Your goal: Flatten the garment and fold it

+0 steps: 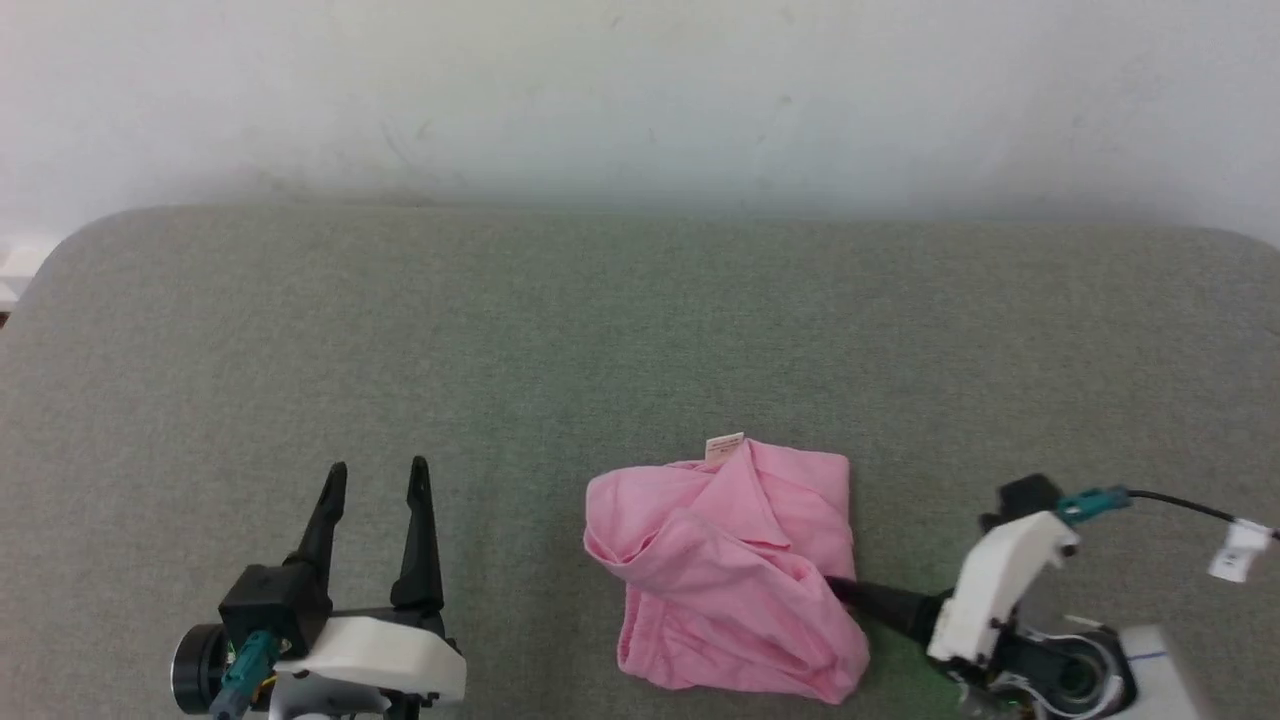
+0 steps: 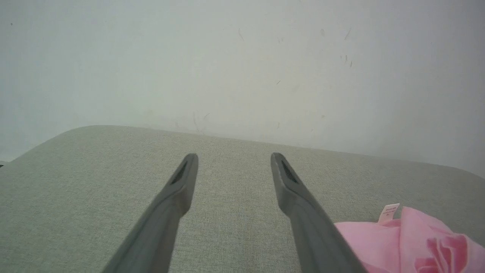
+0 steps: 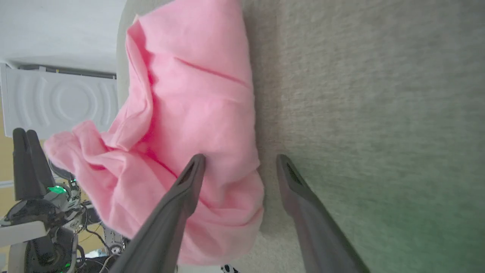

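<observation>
The light pink shorts (image 1: 730, 570) lie crumpled in a loose heap on the grey-green padded table (image 1: 600, 330), with the small white label (image 1: 724, 446) sticking up at the far edge. My right gripper (image 1: 840, 590) reaches in from the right at the heap's near right side. It is open (image 3: 240, 157): one finger is over the pink cloth (image 3: 197, 94), the other over bare table, and the cloth's edge lies between them. My left gripper (image 1: 378, 468) is open over bare table, well left of the shorts (image 2: 409, 242).
A pale wall runs behind the table's rounded far edge. Bare padded surface spreads left, right and beyond the heap. In the right wrist view a white moulded panel (image 3: 57, 102) stands past the table, and my left gripper (image 3: 24, 151) shows there too.
</observation>
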Available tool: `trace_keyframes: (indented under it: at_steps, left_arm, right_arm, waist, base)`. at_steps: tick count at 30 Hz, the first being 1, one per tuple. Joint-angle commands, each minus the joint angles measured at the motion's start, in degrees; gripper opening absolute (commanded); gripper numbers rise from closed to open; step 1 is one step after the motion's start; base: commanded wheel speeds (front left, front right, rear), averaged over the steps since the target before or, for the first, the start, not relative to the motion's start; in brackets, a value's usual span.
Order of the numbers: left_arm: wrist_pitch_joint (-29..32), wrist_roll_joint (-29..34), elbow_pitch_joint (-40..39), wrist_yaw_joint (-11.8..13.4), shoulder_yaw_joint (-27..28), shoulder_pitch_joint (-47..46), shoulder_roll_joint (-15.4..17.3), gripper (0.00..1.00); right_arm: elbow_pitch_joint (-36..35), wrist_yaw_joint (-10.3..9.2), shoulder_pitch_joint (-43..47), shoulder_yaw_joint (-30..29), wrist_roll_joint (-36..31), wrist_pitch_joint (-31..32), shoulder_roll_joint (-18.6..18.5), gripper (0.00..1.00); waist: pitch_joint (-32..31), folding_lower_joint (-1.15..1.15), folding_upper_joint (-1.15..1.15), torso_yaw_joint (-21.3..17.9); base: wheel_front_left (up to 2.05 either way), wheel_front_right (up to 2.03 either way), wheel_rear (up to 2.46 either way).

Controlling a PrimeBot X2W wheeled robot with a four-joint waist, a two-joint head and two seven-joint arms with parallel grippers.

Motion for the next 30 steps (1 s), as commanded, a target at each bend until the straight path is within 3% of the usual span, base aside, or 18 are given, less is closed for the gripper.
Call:
trace_keyframes:
  at_steps: [1, 4, 7, 11, 15, 24, 30]
  left_arm:
    - [-0.26, 0.86, 0.26, -0.59, 0.17, -0.90, -0.37, 1.00]
    - [-0.26, 1.25, 0.50, -1.06, 0.60, -1.06, -0.81, 1.00]
    - [-0.27, 1.61, 0.63, -1.33, 1.07, -1.03, -1.27, 1.00]
    - [-0.27, 2.09, 1.13, -1.88, 1.42, -1.10, -1.93, 1.00]
    - [-0.27, 2.56, 1.44, -2.29, 2.02, -1.01, -2.55, 1.00]
    - [-0.27, 3.77, 1.05, -3.14, 3.66, -0.15, -3.44, 1.00]
    - [-0.27, 4.78, -0.81, -3.40, 4.63, 0.16, -4.21, 1.00]
  right_arm:
    - [1.15, -0.02, -1.07, 1.84, 1.35, -0.44, 0.25, 1.00]
    - [4.45, -0.02, -2.19, 6.89, 4.41, -1.24, 0.27, 1.00]
    - [7.72, -0.02, -3.32, 10.99, 4.24, -2.04, 0.28, 0.00]
    - [8.51, -0.02, -5.01, 15.14, 3.79, -3.84, 0.28, 0.00]
    - [3.88, -0.02, -6.86, 20.59, -0.62, -7.21, -2.14, 0.00]
    - [-10.59, -0.02, -11.75, 35.77, -15.92, -8.16, -15.99, 0.00]
    - [-18.41, -0.02, -13.82, 41.18, -24.23, -5.31, -25.07, 0.00]
  waist:
    - [0.76, 0.00, 0.00, 0.97]
    - [0.93, 0.00, 0.00, 1.25]
    - [1.26, 0.00, 0.00, 1.16]
    - [1.35, 0.00, 0.00, 0.91]
    - [0.92, 0.00, 0.00, 0.14]
    - [-0.10, 0.00, 0.00, -4.47]
    - [1.89, 0.00, 0.00, -11.22]
  base:
    - [0.00, 0.00, 0.00]
    - [0.00, 0.00, 0.00]
    - [0.00, 0.00, 0.00]
    - [0.00, 0.00, 0.00]
    - [0.00, 0.00, 0.00]
    - [0.00, 0.00, 0.00]
    - [0.00, 0.00, 0.00]
